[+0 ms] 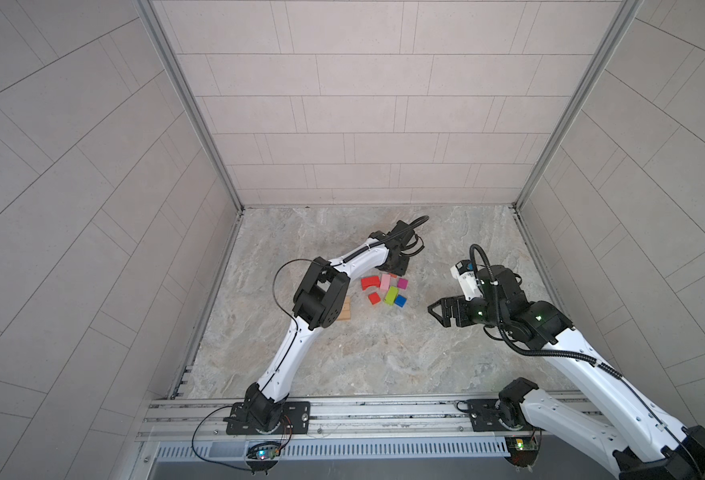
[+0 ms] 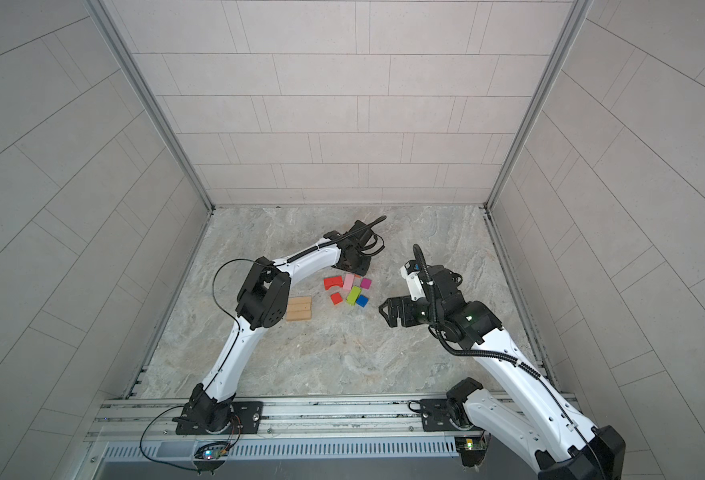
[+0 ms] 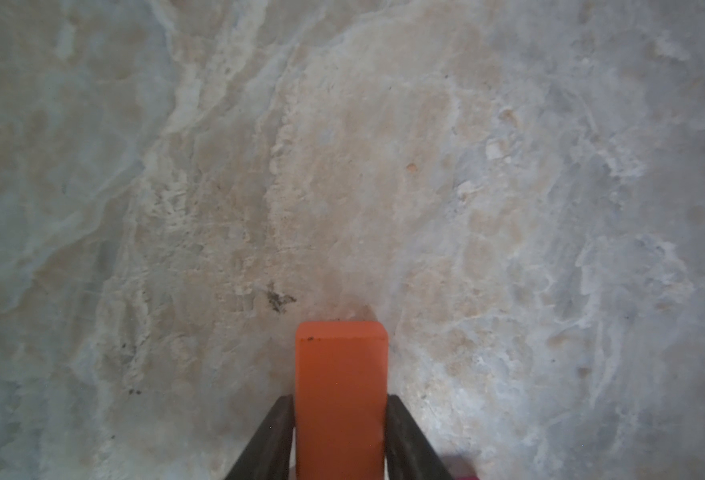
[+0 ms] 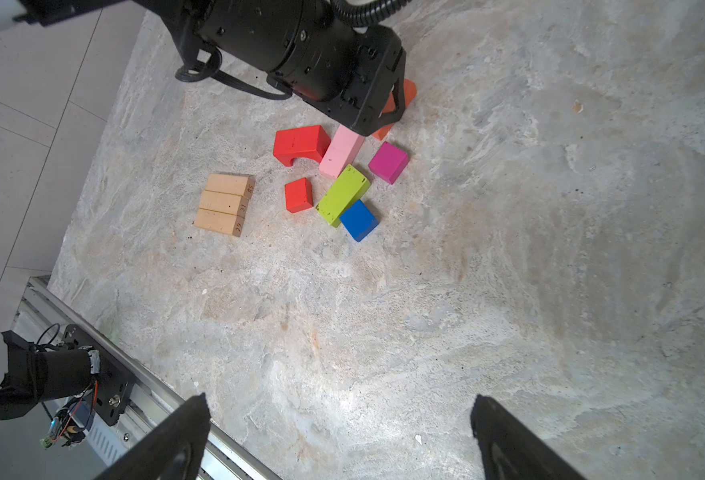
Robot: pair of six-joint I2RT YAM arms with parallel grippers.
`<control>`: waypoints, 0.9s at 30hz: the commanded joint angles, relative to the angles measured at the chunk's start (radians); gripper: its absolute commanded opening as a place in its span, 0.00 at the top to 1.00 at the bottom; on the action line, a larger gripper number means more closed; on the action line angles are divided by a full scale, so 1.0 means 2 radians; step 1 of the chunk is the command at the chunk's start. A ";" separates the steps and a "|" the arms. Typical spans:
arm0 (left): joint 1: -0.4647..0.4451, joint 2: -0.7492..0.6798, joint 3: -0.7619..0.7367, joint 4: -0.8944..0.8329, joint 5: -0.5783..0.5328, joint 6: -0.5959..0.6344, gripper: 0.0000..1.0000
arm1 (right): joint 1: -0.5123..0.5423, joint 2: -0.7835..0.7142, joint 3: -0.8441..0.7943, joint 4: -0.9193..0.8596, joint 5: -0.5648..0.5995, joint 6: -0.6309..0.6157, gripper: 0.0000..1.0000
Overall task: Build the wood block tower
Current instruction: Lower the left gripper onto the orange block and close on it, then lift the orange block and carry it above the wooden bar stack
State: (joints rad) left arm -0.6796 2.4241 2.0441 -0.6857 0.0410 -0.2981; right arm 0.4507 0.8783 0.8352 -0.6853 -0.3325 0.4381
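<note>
My left gripper [image 3: 340,399] is shut on the orange oblong [image 3: 341,386], its fingers pressed against both long sides, low over the stone floor at the far edge of the block cluster [image 4: 384,114]. Loose wood blocks lie close together: red arch [image 4: 300,143], pink oblong [image 4: 340,156], magenta cube [image 4: 388,162], lime oblong [image 4: 342,195], blue cube [image 4: 359,220], red cube [image 4: 298,195]. Three tan bars [image 2: 299,308] lie flat side by side left of them. No tower shows. My right gripper [image 1: 436,309] hovers open and empty to the right of the blocks.
The left arm's elbow [image 1: 319,299] hangs over part of the tan bars in a top view. Tiled walls close in the floor on three sides, and an aluminium rail [image 1: 363,415] with both arm bases runs along the near edge.
</note>
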 commanded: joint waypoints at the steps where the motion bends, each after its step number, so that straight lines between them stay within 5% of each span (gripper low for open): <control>1: -0.003 0.003 0.016 -0.007 -0.005 0.000 0.63 | -0.001 -0.006 0.001 -0.008 0.005 -0.004 0.01; 20: 0.019 -0.060 0.011 -0.050 0.019 -0.016 0.74 | -0.001 -0.002 0.004 -0.012 0.014 -0.010 0.01; 27: 0.028 -0.127 -0.056 -0.038 0.017 -0.028 0.76 | -0.001 -0.003 -0.003 -0.003 0.016 -0.011 0.01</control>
State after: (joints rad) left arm -0.6308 2.2528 1.9732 -0.7555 0.0788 -0.3336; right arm 0.4507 0.8829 0.8356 -0.6926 -0.3172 0.4232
